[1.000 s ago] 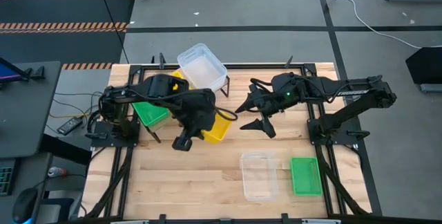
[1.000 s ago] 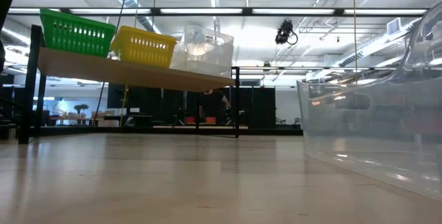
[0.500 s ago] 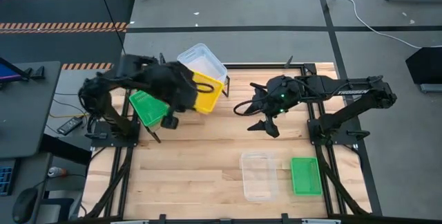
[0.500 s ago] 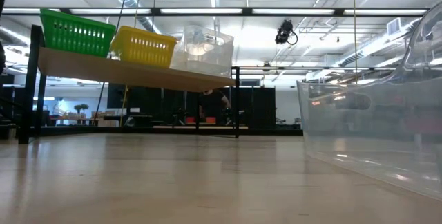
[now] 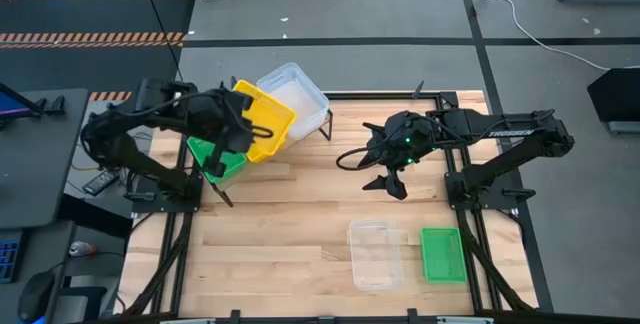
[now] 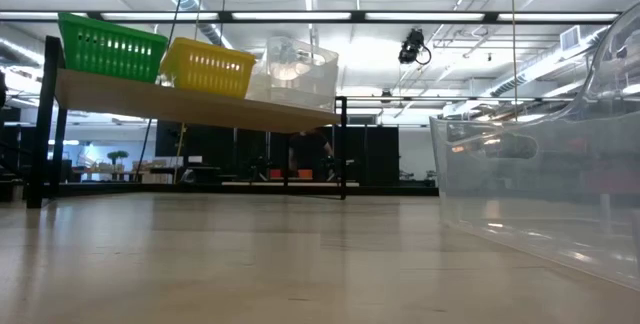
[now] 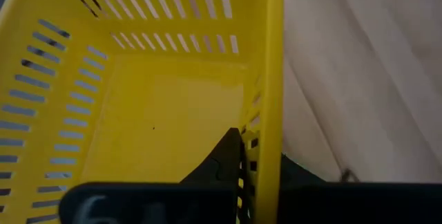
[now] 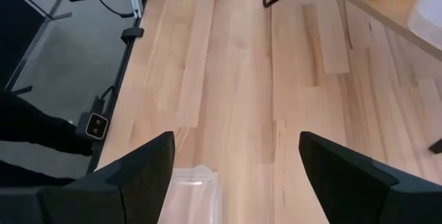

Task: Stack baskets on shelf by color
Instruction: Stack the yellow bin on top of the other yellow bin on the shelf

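My left gripper (image 5: 240, 129) is shut on a yellow basket (image 5: 265, 124) and holds it over the shelf (image 5: 318, 124) at the table's far left. On the shelf stand a green basket (image 5: 212, 161) and a clear basket (image 5: 295, 92). The low view shows a green basket (image 6: 110, 46), a yellow basket (image 6: 208, 66) and a clear basket (image 6: 298, 72) standing side by side on the slanted board (image 6: 190, 109). My right gripper (image 5: 385, 176) hangs open over the middle of the table. A clear basket (image 5: 374, 254) and a green basket (image 5: 441, 254) lie near the right near corner. My left gripper (image 7: 259, 148) has the yellow basket's side wall (image 7: 266, 106) between its fingers. One finger (image 7: 228, 155) is inside the basket and the other (image 7: 300, 172) is outside, across the rim. The basket is lifted clear and tilted above the shelf.
The slatted wooden tabletop (image 5: 280, 234) shows bare wood between the shelf and the two lying baskets. Black frame rails (image 5: 470, 234) run along both sides. In the low view the near clear basket (image 6: 540, 164) fills the right side.
My left gripper has carried the yellow basket from over the table's middle toward the far left edge, up over the shelf, and the basket has turned about on the way. The baskets on the shelf and on the table have stayed put.
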### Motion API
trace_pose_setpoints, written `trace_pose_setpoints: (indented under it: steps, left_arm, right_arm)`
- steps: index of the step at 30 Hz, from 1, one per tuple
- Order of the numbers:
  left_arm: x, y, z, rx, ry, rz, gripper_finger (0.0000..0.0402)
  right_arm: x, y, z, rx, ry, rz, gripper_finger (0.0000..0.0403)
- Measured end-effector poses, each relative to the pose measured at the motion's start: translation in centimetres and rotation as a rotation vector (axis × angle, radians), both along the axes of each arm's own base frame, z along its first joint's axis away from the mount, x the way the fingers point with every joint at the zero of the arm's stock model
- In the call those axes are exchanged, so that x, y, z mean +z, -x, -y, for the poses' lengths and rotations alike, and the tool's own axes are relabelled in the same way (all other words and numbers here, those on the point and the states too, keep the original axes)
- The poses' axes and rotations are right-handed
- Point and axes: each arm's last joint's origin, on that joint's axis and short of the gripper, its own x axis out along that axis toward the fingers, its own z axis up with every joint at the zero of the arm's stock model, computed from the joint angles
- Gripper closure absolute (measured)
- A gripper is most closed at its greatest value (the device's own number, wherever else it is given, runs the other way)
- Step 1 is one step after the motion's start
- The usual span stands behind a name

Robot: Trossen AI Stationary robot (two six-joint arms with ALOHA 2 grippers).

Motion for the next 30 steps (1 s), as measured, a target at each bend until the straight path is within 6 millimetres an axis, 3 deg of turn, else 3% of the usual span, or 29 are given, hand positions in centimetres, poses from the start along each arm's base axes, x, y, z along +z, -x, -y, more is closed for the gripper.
trace_pose_setpoints:
  steps: [7,13,20,30]
  left_arm:
    - [-4.1,2.7,-0.1,-0.112,-0.068,-0.163,0.0393]
    - [-6.4,2.5,-0.8,-0.169,-0.108,-0.226,0.0387]
    - [-9.3,1.5,-3.3,-0.196,-0.223,-0.316,0.0392]
    - [-10.2,1.3,-4.8,-0.198,-0.215,-0.313,0.0384]
  right_arm:
    - [0.0,0.0,0.2,-0.006,0.003,0.001,0.0089]
    - [0.0,0.0,0.6,-0.024,0.0,0.001,0.0089]
    - [0.0,0.0,0.6,-0.066,-0.046,-0.011,0.0089]
    - [-0.1,0.0,0.2,-0.072,-0.071,-0.031,0.0089]
